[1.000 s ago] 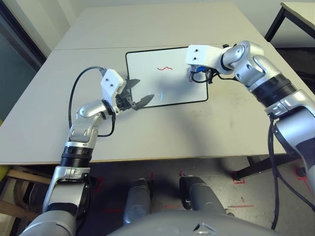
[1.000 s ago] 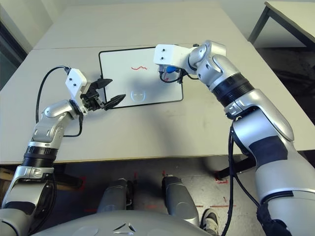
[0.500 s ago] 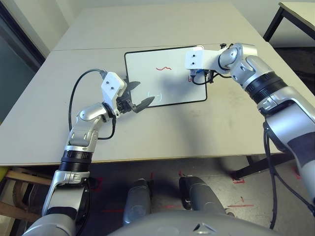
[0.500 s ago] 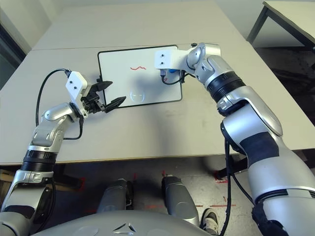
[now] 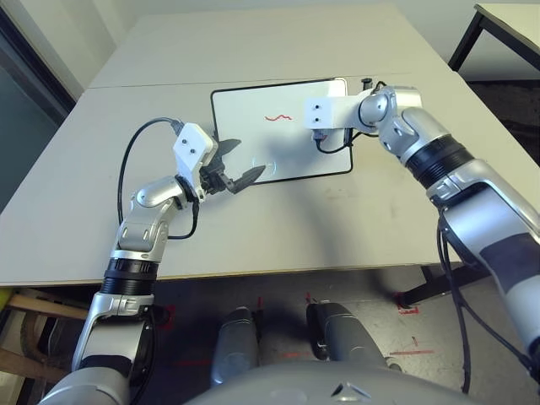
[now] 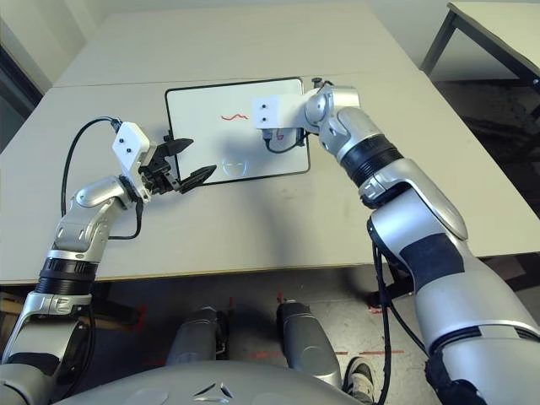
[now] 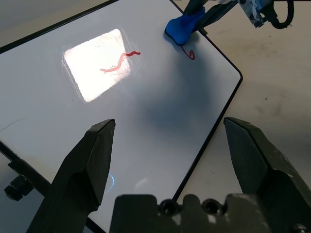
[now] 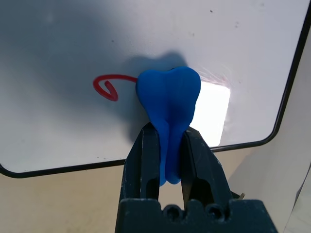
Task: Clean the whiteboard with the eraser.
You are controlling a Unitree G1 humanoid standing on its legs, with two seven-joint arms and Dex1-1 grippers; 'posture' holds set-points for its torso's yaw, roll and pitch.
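I had the right claw (image 8: 167, 145) pinching the eraser (image 8: 168, 102), its tip pressed on the whiteboard (image 7: 146, 121) just beside a red loop (image 8: 107, 86). Wiping was underway; next I judged a sweep across that loop, then the squiggle (image 7: 120, 61). The left claw (image 7: 170, 160) hovered spread over the board's near edge.

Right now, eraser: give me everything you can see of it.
The eraser is a small bright blue block, matte and soft-looking, with a rounded lobed end and a narrower waist. The right gripper is shut on that waist, both black fingers pinching it. Its lobed end sits against the whiteboard near the board's right edge, right beside a small red loop mark. A second red squiggle lies further toward the left on the board, apart from the eraser.
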